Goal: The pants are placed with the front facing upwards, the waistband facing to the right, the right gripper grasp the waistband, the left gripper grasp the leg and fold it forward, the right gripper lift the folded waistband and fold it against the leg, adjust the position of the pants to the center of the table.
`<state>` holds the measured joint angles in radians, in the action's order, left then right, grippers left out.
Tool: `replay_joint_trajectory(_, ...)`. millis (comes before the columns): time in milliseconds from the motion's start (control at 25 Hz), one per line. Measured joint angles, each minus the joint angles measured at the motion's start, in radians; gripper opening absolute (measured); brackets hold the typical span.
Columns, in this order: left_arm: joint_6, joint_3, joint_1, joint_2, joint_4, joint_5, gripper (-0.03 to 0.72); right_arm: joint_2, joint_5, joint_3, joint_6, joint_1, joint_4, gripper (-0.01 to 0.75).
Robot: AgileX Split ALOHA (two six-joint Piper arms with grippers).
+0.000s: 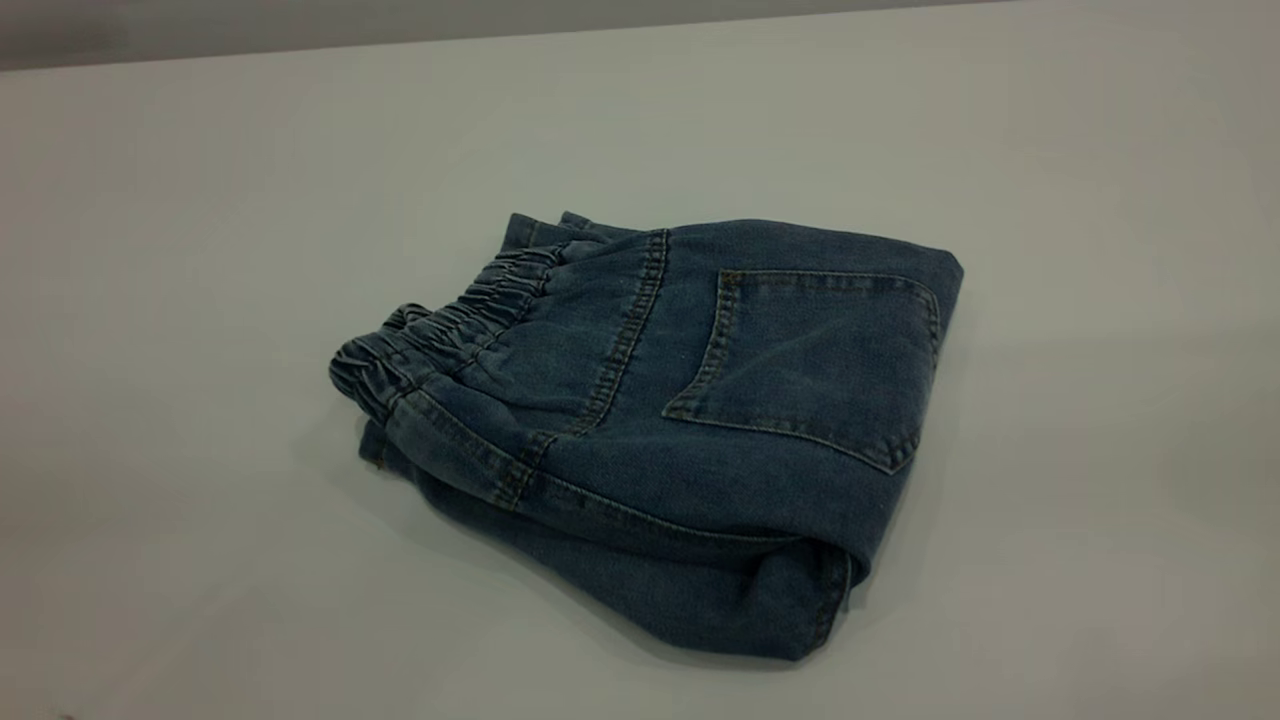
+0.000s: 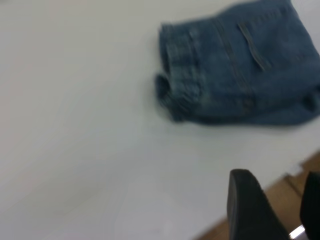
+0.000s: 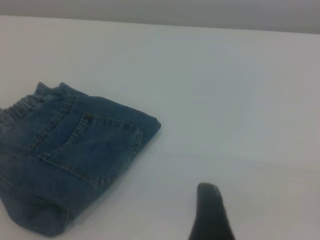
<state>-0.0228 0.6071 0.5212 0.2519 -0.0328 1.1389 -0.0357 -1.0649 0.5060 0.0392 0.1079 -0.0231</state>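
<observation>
My pants (image 1: 700,420) are blue denim cloth, matt and finely ribbed, with tan stitching around the back pocket (image 1: 810,365). Beside that pocket the waistband (image 1: 450,325) is gathered, puckered denim. Under them the table (image 1: 200,250) looks smooth, pale and matt. My left gripper's fingers (image 2: 250,210) look matt black.

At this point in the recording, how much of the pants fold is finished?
Both folds look done: the small blue denim pants lie as a compact bundle, square back pocket up, gathered elastic waistband at the exterior view's left. Neither gripper holds them; the left gripper sits off by the white table edge. Only a centring nudge, if any, remains.
</observation>
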Motion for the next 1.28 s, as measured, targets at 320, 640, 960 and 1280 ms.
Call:
replay_joint_trajectory(320, 0.044, -0.1, 0.0, -0.117, -0.001, -0.066, 0.272, 0.0, 0.0, 0.0, 0.0, 0.0, 0.0, 0.412)
replay_joint_trajectory(640, 0.047, -0.102, 0.0, -0.12, -0.001, -0.058, 0.272, 0.0, 0.0, 0.0, 0.0, 0.0, 0.0, 0.412)
replay_joint_trajectory(960, 0.047, -0.102, -0.011, -0.124, -0.001, -0.06, 0.272, 0.001, 0.0, 0.0, 0.0, -0.009, -0.003, 0.412)
replay_joint_trajectory(1280, 0.046, -0.102, -0.27, -0.124, -0.001, -0.06, 0.272, 0.037, 0.0, 0.0, 0.0, -0.019, -0.006, 0.412)
